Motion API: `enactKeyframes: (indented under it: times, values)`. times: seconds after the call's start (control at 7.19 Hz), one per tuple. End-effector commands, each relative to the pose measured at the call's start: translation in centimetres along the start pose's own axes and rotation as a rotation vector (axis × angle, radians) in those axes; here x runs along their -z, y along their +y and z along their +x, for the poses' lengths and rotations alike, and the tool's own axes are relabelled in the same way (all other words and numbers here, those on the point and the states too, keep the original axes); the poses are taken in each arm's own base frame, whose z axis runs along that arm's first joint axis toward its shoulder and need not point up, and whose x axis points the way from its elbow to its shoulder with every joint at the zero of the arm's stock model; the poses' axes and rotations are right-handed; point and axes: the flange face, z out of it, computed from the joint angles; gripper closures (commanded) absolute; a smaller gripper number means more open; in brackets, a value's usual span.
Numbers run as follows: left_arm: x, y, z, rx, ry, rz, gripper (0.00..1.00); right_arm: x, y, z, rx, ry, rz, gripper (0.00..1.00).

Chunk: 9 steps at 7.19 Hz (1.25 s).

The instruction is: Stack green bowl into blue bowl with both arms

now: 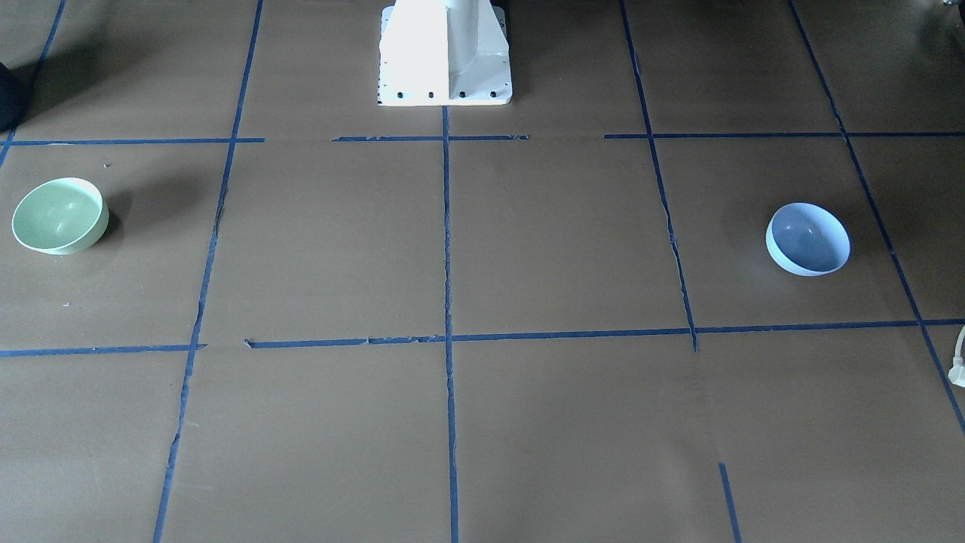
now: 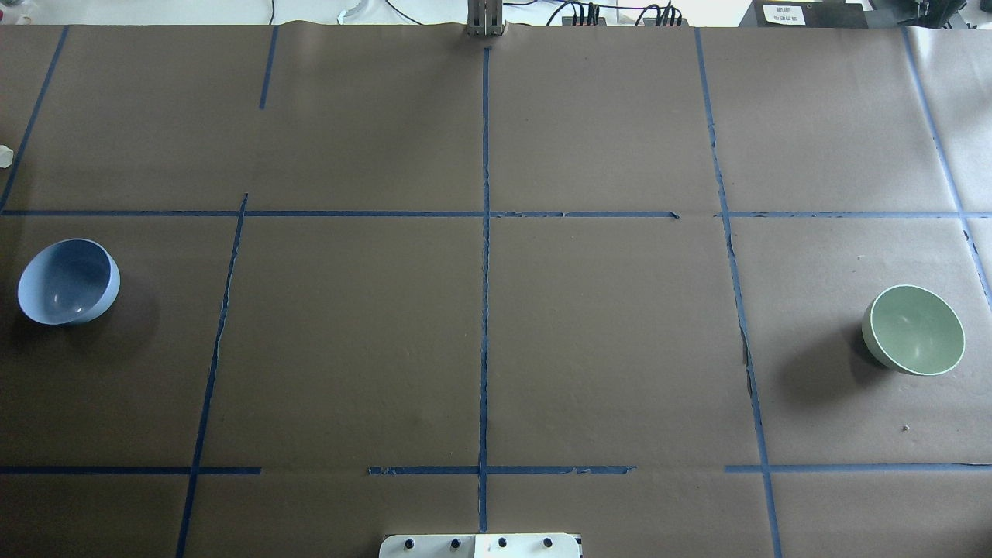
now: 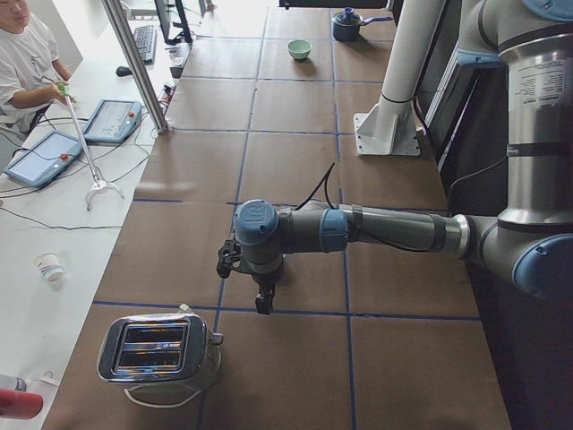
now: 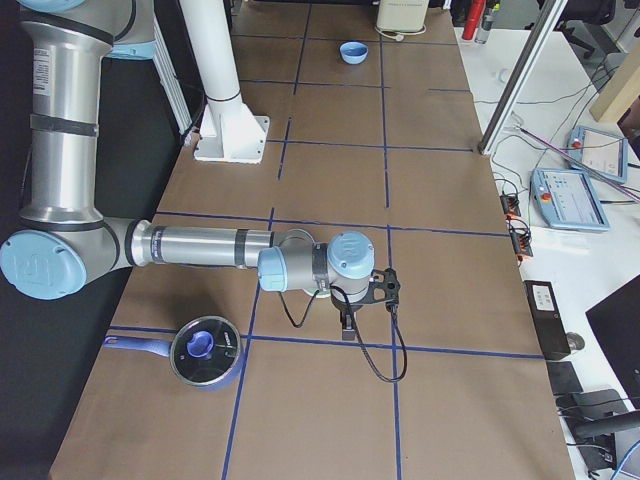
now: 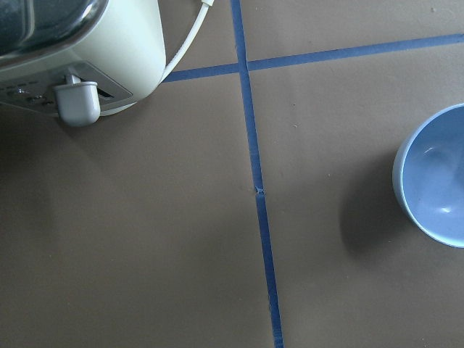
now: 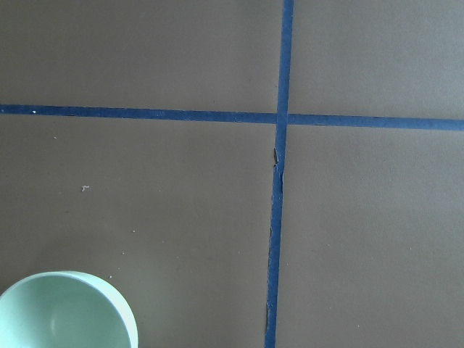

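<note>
The green bowl (image 1: 59, 215) stands upright and empty at the table's right end, also in the overhead view (image 2: 914, 329) and at the bottom left of the right wrist view (image 6: 65, 312). The blue bowl (image 1: 807, 238) stands upright and empty at the left end, also in the overhead view (image 2: 68, 280) and at the right edge of the left wrist view (image 5: 435, 177). The left gripper (image 3: 262, 300) and the right gripper (image 4: 347, 328) point down over the table and show only in the side views. I cannot tell if they are open or shut.
A chrome toaster (image 3: 161, 349) stands at the left end, close to the left gripper. A blue-lidded pot (image 4: 205, 350) sits at the right end near the right arm. The white pedestal (image 1: 445, 53) stands at the table's robot side. An operator (image 3: 22, 54) sits beside the table.
</note>
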Motion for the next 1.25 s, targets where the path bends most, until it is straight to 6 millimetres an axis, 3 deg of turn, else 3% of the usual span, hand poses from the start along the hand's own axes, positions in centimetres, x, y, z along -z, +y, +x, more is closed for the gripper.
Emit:
enactKeyframes:
  times: [0.0, 0.56, 0.83, 0.97, 1.11]
  values:
    - [-0.9, 0.5, -0.7, -0.028, 0.010, -0.006, 0.00, -0.2, 0.0, 0.0, -0.001, -0.003, -0.004, 0.00]
    - [0.0, 0.4, 0.1, -0.064, -0.008, 0.022, 0.00, -0.6, 0.2, 0.4, -0.010, -0.003, -0.014, 0.00]
    - [-1.6, 1.9, -1.1, -0.046, 0.009, 0.009, 0.00, -0.7, 0.3, 0.3, -0.008, -0.004, -0.016, 0.00]
    - [-1.9, 1.4, -0.7, -0.109, -0.001, 0.056, 0.00, -0.7, 0.3, 0.3, -0.008, -0.006, -0.017, 0.00]
    - [-2.3, 1.1, 0.1, -0.033, 0.021, 0.061, 0.00, -0.8, 0.3, 0.4, -0.009, -0.004, -0.017, 0.00]
